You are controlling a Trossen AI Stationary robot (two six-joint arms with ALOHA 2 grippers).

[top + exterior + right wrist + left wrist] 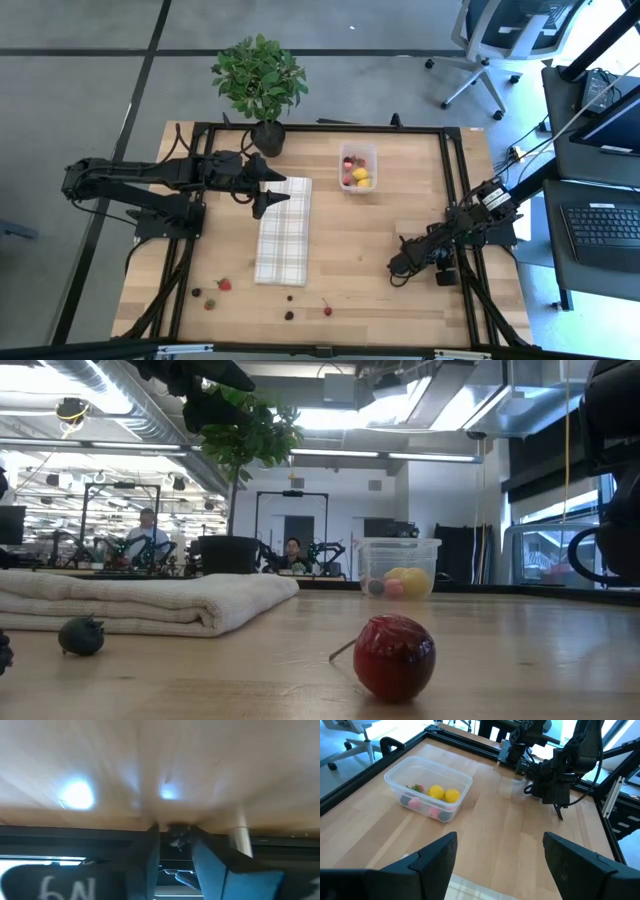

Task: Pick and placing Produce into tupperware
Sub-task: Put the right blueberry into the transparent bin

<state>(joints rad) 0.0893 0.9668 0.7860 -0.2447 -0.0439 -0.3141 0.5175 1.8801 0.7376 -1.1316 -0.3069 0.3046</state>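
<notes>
The clear tupperware (357, 167) stands at the table's far middle and holds yellow, red and pink produce (444, 794). More small produce lies loose near the front edge: a red piece (224, 284), dark ones (289, 315) and a stemmed red one (395, 655). My left gripper (500, 865) hovers open above the far end of the checked cloth (284, 230). My right gripper (398, 270) is low over the table's right part. It is part open and empty. My right gripper has nothing between the free ends of its two fingers (152, 840). The fingers come slanting down from the table's right side.
A potted green plant (260, 85) stands at the table's far edge, behind the cloth. A dark frame (455, 190) runs around the tabletop. Bare wood lies between the cloth and my right arm (555, 775). Chairs and desks stand beyond the table.
</notes>
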